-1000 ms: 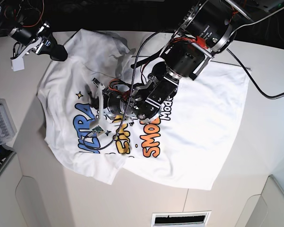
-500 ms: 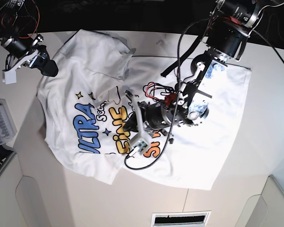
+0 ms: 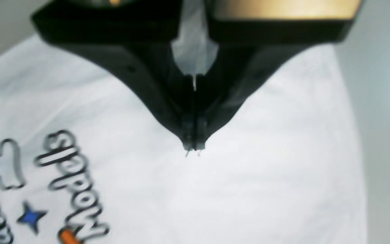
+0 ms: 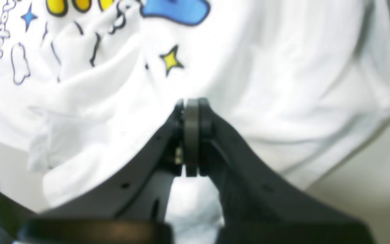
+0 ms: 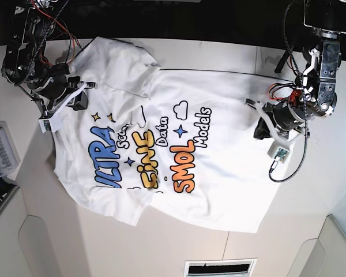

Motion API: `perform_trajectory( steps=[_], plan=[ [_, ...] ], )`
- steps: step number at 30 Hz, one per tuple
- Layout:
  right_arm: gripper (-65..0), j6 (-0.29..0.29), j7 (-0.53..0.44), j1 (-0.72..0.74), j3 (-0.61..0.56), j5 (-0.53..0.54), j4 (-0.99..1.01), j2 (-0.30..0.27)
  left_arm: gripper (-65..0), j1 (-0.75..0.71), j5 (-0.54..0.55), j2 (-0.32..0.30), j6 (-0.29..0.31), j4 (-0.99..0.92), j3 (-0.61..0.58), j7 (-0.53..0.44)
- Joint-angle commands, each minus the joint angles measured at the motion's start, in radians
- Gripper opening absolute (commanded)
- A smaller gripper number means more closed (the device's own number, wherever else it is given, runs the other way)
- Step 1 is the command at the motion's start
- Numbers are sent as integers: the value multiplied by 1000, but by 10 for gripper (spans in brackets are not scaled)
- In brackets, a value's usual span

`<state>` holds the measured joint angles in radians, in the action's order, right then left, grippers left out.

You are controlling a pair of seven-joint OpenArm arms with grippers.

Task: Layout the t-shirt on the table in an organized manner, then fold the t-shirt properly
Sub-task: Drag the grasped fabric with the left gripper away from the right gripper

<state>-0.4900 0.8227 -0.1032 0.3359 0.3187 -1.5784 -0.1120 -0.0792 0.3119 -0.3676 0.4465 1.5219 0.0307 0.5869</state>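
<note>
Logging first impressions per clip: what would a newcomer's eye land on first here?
The large white cotton t-shirt with blue, yellow and orange cartoon lettering, print up, rumpled at its upper left, on the off-white table. Then the black left gripper at its right edge and right gripper at its left, both shut.

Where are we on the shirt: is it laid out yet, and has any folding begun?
Partly laid out: the white printed cotton t-shirt lies print up on the off-white table, smooth on the side by the left gripper. The area near the right gripper is bunched, and the hem corner is turned under. Both grippers are shut, holding nothing. Smoothing and all folding remain.
</note>
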Motion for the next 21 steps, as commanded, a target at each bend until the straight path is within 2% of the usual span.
perform_trajectory(
  steps=[1,5,16,21],
  plan=[
    [-650,1,-18,4,3,1,-17,-15,-650,2,13,-23,2,18,24,-21],
    [-650,1,-19,-11,3,-1,-16,-47,-650,-42,10,-60,-47,16,56,-6],
    [-650,-1,-27,-16,3,3,35,-63,-650,-57,3,-64,-46,-193,54,2],
    [-650,-3,-22,-29,2,2,43,-75,-650,-61,3,-65,-45,-190,54,50]
  ],
)
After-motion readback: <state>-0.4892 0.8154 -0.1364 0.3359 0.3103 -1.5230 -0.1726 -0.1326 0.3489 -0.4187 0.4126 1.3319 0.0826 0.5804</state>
